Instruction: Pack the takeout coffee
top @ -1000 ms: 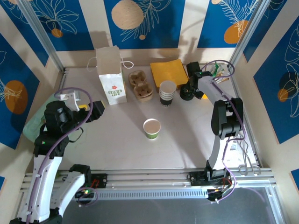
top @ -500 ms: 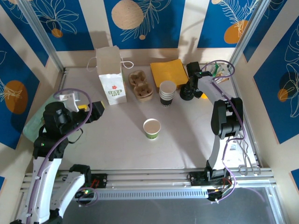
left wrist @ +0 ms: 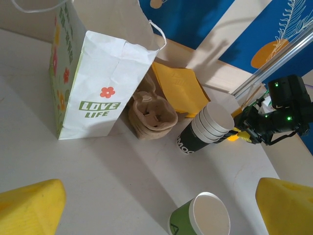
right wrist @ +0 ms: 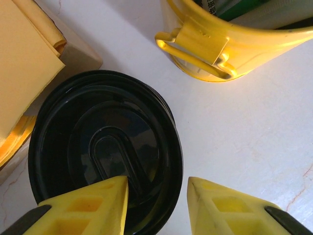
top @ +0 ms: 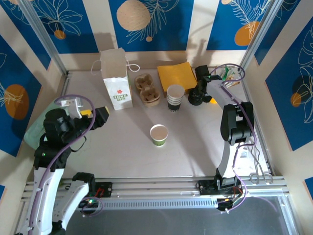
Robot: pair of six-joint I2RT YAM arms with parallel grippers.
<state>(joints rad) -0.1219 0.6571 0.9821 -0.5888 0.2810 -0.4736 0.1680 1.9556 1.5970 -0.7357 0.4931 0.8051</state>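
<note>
Cup: the takeout coffee (top: 159, 134) stands upright mid-counter (top: 122, 142), top open, well apart from both arms.
Lid: the black lid (right wrist: 105, 147) lies far right, just beside the yellow cup (right wrist: 230, 39).
Right gripper (right wrist: 156, 196): jaws parted, straddling the lid's rim and gripping nothing.
Left gripper (left wrist: 157, 208): jaws spread wide and empty, facing the cup and the white paper bag (left wrist: 102, 93).
Handling: probably light, thin paper that would crush easily. Best pinched gently across the side wall under the rim and kept level.

You're looking at a robot lab cell: aluminium frame posts (top: 41, 36), printed blue leaf panels (top: 166, 29) for walls, left arm (top: 49, 161) and right arm (top: 234, 127) bolted to a rail (top: 156, 185) at a pale table's (top: 122, 147) edge.
</note>
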